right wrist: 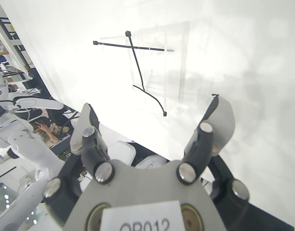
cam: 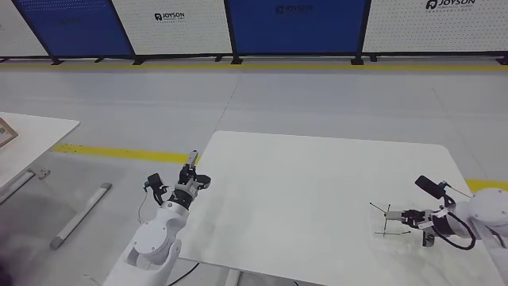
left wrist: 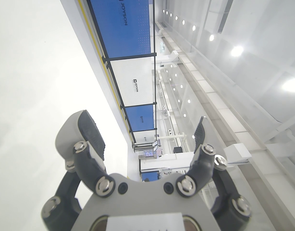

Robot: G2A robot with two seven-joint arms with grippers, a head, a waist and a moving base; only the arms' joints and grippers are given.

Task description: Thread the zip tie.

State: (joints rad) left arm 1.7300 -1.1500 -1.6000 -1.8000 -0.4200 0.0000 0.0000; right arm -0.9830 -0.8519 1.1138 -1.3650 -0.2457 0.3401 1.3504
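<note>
White table (cam: 317, 191); blue and white panels (cam: 294, 8) behind; yellow floor line (cam: 119, 152); second table (cam: 32, 135) left.

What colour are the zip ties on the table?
The zip ties are black, best seen in the right wrist view.

White table (cam: 317, 199) stands on grey floor (cam: 278, 95); yellow line (cam: 119, 152) crosses the floor behind it; perforated blue panels (cam: 295, 8) and white panels (cam: 167, 12) in black frames line the far side; second table (cam: 32, 135) at left edge; round ceiling lights (left wrist: 236, 50) lit.
</note>
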